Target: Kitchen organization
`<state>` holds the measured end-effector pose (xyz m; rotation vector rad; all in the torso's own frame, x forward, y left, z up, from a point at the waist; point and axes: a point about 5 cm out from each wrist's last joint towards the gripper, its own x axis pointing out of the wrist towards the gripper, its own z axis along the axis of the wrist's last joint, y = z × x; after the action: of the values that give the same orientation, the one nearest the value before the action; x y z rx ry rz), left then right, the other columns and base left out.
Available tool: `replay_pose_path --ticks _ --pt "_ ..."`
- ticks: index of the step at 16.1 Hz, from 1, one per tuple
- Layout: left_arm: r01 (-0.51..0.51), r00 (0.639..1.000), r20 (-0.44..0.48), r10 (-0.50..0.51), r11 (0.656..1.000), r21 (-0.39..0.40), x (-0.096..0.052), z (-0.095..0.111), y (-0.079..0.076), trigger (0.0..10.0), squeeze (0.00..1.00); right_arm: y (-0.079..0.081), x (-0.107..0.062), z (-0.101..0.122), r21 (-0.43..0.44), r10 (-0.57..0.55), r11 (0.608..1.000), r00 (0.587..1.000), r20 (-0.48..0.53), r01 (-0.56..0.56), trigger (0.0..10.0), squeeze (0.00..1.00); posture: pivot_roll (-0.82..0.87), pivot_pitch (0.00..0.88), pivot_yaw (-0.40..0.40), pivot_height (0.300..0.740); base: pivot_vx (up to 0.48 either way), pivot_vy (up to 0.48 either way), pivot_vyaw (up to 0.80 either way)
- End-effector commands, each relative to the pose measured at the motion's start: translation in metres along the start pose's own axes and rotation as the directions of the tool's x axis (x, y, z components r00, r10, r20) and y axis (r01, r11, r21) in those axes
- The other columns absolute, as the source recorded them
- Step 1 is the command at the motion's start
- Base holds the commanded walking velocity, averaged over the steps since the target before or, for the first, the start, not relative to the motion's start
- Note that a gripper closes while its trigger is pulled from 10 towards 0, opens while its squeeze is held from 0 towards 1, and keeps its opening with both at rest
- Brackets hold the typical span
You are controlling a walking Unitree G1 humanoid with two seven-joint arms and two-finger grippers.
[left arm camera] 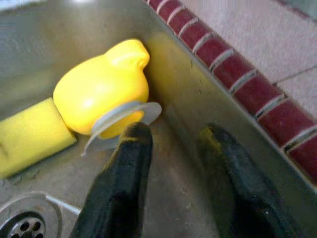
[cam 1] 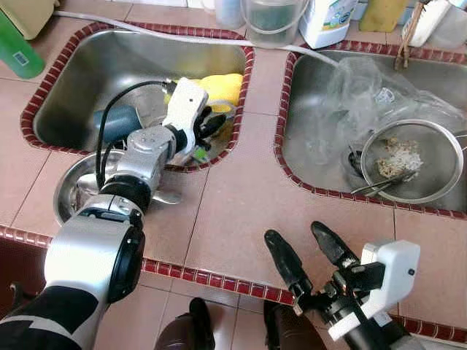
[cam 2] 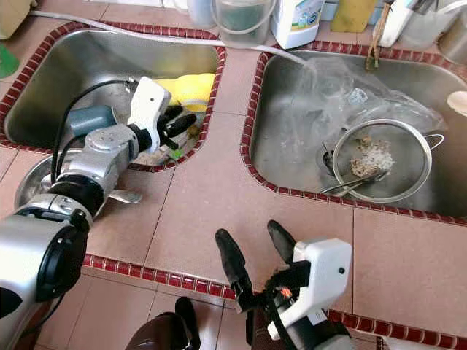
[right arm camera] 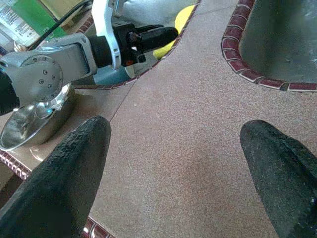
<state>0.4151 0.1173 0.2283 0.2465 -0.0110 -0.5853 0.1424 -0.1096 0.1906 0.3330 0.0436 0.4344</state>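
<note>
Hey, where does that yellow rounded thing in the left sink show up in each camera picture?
Left eye view: yellow rounded thing by the left sink's right wall, beyond the left hand.
Right eye view: same wall, upper left of centre.
Left wrist view: large, left of centre, past the open fingertips, beside a yellow sponge.
Right wrist view: a yellow sliver behind the left hand.
Shared landmark: the sink's red tile edging.

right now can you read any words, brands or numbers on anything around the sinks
No text can be read for sure.
White jug behind the sinks: blue and green label, print too blurred to read.
Green bottle on the left: a small pale label, too small to read.
Green package in the right wrist view: printed lines, blurred.
Left gripper and right gripper: no markings visible.
</note>
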Motion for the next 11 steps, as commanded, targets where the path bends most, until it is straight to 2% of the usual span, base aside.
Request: replay_pose_path --ticks 1,5,8,11 --pt "0.007 1.0 -0.003 -0.007 1.0 -0.014 -0.002 0.0 0.003 10.0 1.0 0.0 -0.002 0.0 0.0 -0.006 1.0 1.0 -0.006 0.006 10.0 0.0 -0.34 0.33 0.074 0.74 0.0 0.0 0.0" --pt "0.046 0.995 0.09 -0.04 0.996 -0.077 0.002 0.015 0.0 10.0 1.0 -0.006 0.007 0.001 -0.014 -0.001 1.0 1.0 0.014 0.001 10.0 0.0 -0.32 0.298 0.083 0.74 0.0 0.0 0.0" --pt "0.044 0.983 0.182 -0.019 0.99 -0.136 0.0 0.026 0.005 10.0 1.0 -0.012 0.018 0.004 -0.04 -0.006 0.999 0.998 0.057 0.008 10.0 0.0 -0.3 0.254 0.101 0.74 0.0 0.0 0.0" --pt "0.041 0.967 0.253 0.012 0.979 -0.2 -0.003 0.028 0.006 10.0 1.0 -0.022 0.033 0.005 -0.055 -0.028 0.998 0.993 0.112 0.034 10.0 0.0 -0.29 0.188 0.116 0.74 0.0 0.0 0.0"
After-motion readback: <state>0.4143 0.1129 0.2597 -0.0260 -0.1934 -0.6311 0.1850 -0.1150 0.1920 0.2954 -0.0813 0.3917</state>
